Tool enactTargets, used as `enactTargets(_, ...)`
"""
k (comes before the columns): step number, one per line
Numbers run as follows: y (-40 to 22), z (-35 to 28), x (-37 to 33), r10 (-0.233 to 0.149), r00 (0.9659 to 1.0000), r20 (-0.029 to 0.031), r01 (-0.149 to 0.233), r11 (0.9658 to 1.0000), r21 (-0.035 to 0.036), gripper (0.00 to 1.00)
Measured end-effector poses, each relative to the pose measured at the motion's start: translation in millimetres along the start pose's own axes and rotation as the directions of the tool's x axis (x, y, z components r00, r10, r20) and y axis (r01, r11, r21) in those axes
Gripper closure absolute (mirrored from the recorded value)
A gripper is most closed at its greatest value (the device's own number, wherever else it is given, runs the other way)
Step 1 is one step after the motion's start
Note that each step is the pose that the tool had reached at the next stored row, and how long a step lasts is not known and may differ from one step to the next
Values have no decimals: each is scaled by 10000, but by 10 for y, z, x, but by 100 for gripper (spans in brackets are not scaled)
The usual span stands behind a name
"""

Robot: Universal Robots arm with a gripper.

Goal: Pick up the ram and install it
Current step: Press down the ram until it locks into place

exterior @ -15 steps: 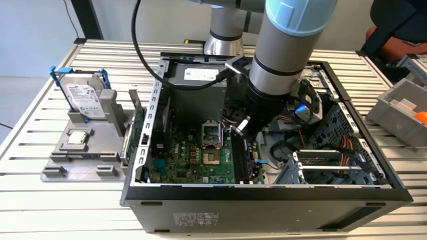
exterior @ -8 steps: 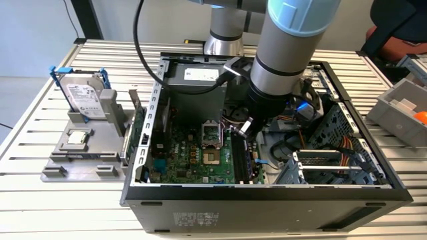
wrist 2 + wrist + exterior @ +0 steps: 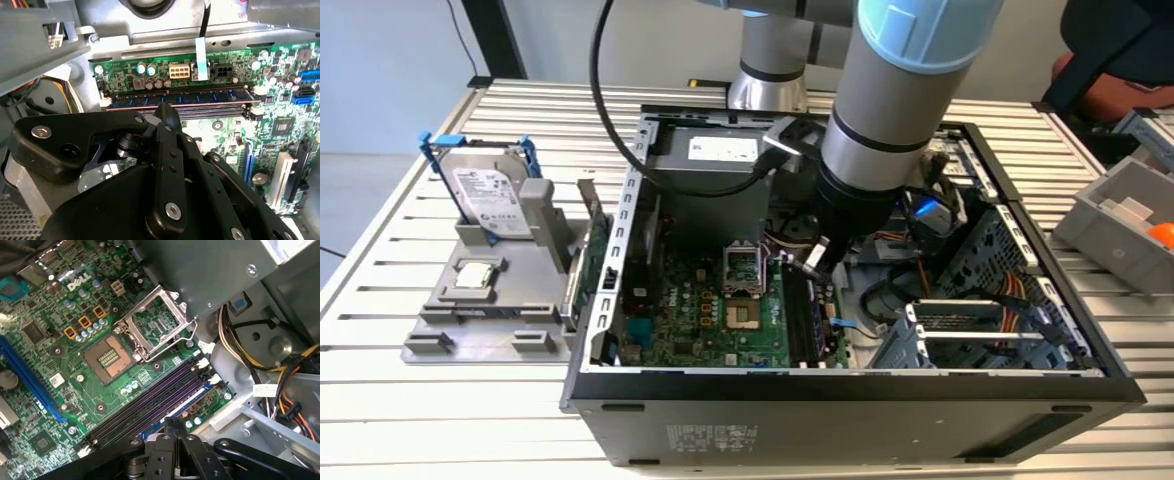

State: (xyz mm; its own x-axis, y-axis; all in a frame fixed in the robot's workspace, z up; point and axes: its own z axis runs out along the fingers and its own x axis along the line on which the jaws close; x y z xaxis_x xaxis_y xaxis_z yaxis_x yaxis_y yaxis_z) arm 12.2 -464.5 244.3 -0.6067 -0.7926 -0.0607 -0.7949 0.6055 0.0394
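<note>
Green motherboard [image 3: 707, 305] lies flat in the bottom of one open black computer case [image 3: 854, 395], which stands on a slatted metal table [image 3: 400, 410]. One arm [image 3: 901, 90] reaches down into the case, and its gripper [image 3: 811, 262] sits low over the memory slots [image 3: 803, 310] at the side of the board toward the exterior view's right.

In the second wrist view the ram [image 3: 180, 96], one long stick with a blue edge and a row of small chips, stands on edge in the slot nearest the board's rim, with white latches at both ends. The gripper [image 3: 164, 107] has its black fingers drawn together into a single narrow tip that comes down right at the stick's top edge, about midway along its length; the jaws look closed with nothing clamped between them. Whether the tip actually presses on the stick I cannot tell.

The first wrist view shows four parallel slots: three dark empty ones [image 3: 150, 400] and the one nearest the gripper [image 3: 170, 426], which holds the ram [image 3: 185, 404]. One open processor socket [image 3: 109, 357] with its metal frame [image 3: 155, 322] lifted lies beside them.

Outside the case, toward the exterior view's left, one grey holder [image 3: 487, 300] stands on the table. It carries one silver hard drive [image 3: 491, 195] with blue clips standing upright, one green card [image 3: 594, 255] on edge just beside the case wall, and one small square chip [image 3: 478, 275] lying flat. One grey bin [image 3: 1127, 215] sits at the exterior view's right edge.
</note>
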Motion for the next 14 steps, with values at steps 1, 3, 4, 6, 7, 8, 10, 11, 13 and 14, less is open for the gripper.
enactTargets(1, -2, 0, -2, -124, 9999, -5, 124, 9999, -7, 100)
enactTargets(3, -5, 0, -4, -391, 9992, -15, 391, 9992, -24, 100)
enactTargets(4, -7, 0, -5, -542, 9985, -21, 542, 9985, -33, 100)
enactTargets(6, -10, 0, -7, -816, 9967, -31, 816, 9967, -51, 100)
enactTargets(7, -11, 0, -8, -958, 9954, -36, 958, 9954, -60, 100)
enactTargets(8, -13, 0, -9, -1101, 9939, -40, 1101, 9939, -69, 100)
enactTargets(10, -15, 0, -11, -1388, 9903, -50, 1387, 9903, -88, 100)
enactTargets(11, -16, -1, -11, -1536, 9881, -55, 1535, 9881, -98, 100)
enactTargets(13, -18, 0, -13, -1800, 9837, -61, 1799, 9836, -116, 100)
enactTargets(14, -18, 0, -13, -1922, 9813, -65, 1921, 9813, -124, 100)
